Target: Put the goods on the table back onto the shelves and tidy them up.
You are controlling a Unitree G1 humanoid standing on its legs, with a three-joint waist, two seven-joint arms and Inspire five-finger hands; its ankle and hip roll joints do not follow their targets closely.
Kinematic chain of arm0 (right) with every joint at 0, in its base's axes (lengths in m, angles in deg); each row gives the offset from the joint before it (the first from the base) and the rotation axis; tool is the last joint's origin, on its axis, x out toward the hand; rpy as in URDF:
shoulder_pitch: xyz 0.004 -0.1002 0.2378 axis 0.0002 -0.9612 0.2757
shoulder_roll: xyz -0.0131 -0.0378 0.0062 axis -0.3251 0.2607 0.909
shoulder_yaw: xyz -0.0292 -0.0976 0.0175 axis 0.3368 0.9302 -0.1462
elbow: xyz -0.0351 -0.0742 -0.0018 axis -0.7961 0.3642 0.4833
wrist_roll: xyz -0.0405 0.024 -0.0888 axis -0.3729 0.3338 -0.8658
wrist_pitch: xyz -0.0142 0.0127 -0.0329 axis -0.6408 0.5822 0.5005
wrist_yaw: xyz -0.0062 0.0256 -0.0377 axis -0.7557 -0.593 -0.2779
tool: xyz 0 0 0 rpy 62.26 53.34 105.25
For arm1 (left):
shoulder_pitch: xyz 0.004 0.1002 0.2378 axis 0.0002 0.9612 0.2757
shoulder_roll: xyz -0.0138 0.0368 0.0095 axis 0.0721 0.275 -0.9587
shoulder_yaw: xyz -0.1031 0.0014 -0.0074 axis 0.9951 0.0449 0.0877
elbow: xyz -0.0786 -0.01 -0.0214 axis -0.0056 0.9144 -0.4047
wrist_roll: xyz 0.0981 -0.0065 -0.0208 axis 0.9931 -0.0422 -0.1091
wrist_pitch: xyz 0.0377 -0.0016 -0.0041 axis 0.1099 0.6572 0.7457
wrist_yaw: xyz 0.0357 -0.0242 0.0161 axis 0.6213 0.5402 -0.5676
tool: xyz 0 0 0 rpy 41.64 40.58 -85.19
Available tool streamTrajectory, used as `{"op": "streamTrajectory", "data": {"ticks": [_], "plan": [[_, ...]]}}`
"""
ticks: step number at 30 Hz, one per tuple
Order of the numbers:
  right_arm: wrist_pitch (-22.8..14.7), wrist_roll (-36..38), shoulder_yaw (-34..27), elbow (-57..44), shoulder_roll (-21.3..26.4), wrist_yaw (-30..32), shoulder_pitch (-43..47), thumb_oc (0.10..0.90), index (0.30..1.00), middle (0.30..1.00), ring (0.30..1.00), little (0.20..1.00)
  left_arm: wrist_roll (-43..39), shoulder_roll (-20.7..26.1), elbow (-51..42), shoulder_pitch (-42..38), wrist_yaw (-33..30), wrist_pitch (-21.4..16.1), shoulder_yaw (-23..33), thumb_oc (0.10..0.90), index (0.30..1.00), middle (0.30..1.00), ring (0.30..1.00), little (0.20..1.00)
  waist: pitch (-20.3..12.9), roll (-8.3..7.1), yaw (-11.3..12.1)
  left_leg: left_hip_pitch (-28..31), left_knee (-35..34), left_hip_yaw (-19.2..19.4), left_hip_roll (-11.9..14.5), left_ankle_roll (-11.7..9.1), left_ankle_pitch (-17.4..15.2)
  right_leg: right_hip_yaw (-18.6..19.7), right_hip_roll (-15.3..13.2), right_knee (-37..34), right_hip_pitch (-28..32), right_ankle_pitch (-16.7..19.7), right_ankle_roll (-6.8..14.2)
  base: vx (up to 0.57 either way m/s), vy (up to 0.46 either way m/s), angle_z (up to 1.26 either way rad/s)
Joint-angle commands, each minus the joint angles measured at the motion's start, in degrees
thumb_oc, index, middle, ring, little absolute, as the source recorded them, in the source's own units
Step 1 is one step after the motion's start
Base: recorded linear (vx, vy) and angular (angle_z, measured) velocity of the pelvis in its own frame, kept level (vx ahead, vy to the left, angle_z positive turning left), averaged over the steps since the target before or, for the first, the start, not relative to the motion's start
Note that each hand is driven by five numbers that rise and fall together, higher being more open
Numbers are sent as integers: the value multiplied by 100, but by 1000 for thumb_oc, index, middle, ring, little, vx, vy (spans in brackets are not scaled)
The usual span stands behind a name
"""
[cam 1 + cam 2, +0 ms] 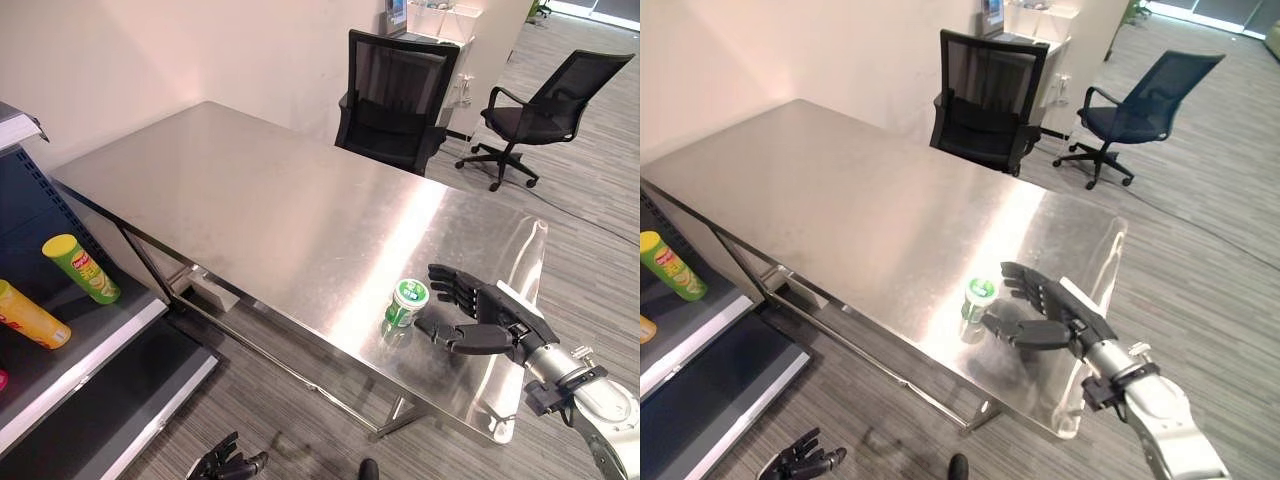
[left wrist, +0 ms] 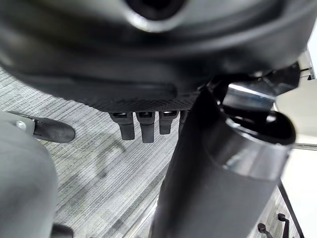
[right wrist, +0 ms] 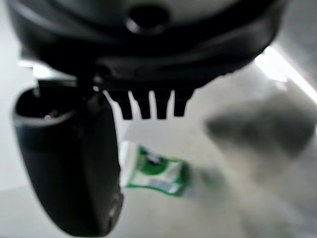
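A small green and white tub (image 1: 406, 301) stands upright on the steel table (image 1: 250, 200) near its front right corner, also seen as the tub (image 3: 156, 174) past my right fingers. My right hand (image 1: 480, 315) hovers just right of it, open, thumb and fingers spread toward the tub without touching it. My left hand (image 1: 228, 462) hangs low over the floor, below the table's front edge, with its fingers relaxed. On the shelf (image 1: 70, 345) at the left stand a green tube can (image 1: 80, 268) and an orange-yellow tube can (image 1: 30, 316).
Two black office chairs stand beyond the table: one (image 1: 395, 100) against its far edge, another (image 1: 545, 110) farther right on the carpet. The dark shelf unit (image 1: 30, 230) lines the left side, with a lower shelf board (image 1: 120, 410) by the floor.
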Motion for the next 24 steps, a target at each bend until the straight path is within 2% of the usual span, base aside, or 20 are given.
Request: {"op": "streamTrajectory", "data": {"ticks": [1, 14, 24], "plan": [[-375, -137, -201, -105, 2, 187, 505, 800, 900, 900, 900, 900, 73, 249, 116, -395, 133, -324, -24, 800, 900, 900, 900, 900, -83, -79, 111, -350, 14, 85, 86, -139, 19, -288, -356, 90, 561, -758, 451, 23, 3, 11], [-448, -730, 24, 515, -952, 960, 1023, 800, 900, 900, 900, 900, 134, 282, 170, -460, -33, -245, -106, 800, 900, 900, 900, 900, -110, -40, 263, -380, 14, -6, 19, -84, 2, -430, -433, 90, 605, -759, 455, 9, 6, 2], [-487, -807, 262, 651, -1082, 1083, 1359, 800, 900, 900, 900, 900, 193, 293, 177, -470, -57, -228, -200, 800, 900, 900, 900, 900, -118, -56, 397, -397, 14, -100, -34, -57, -8, -542, -475, 90, 645, -751, 461, 9, 11, 7]]}}
